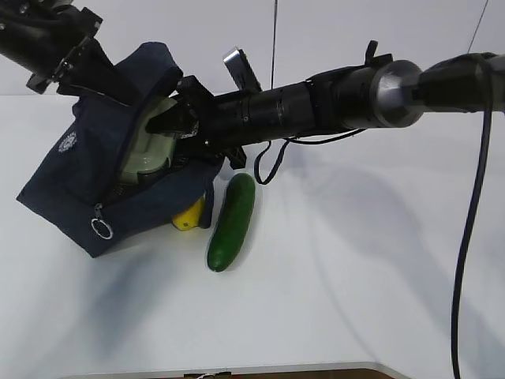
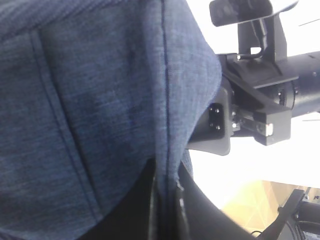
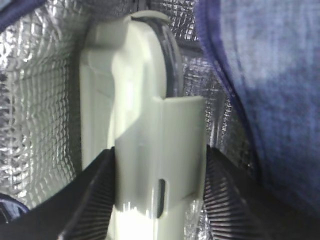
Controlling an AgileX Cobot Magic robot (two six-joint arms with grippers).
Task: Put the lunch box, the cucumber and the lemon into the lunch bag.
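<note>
The navy lunch bag (image 1: 71, 189) lies on its side at the left, mouth facing right. My left gripper (image 2: 167, 200) is shut on the bag's upper fabric edge and holds the mouth open. My right gripper (image 3: 159, 175) grips the lunch box (image 3: 140, 100), its pale green lid showing, and holds it inside the bag against the silver foil lining (image 3: 40, 110); the box also shows in the exterior view (image 1: 154, 146). The dark green cucumber (image 1: 231, 221) lies on the table right of the bag. The yellow lemon (image 1: 189, 213) sits between bag and cucumber.
The white table (image 1: 355, 268) stretches to the right and front. The bag's zipper ring pull (image 1: 101, 229) hangs at its front corner. A black cable (image 1: 465, 237) hangs down at the far right.
</note>
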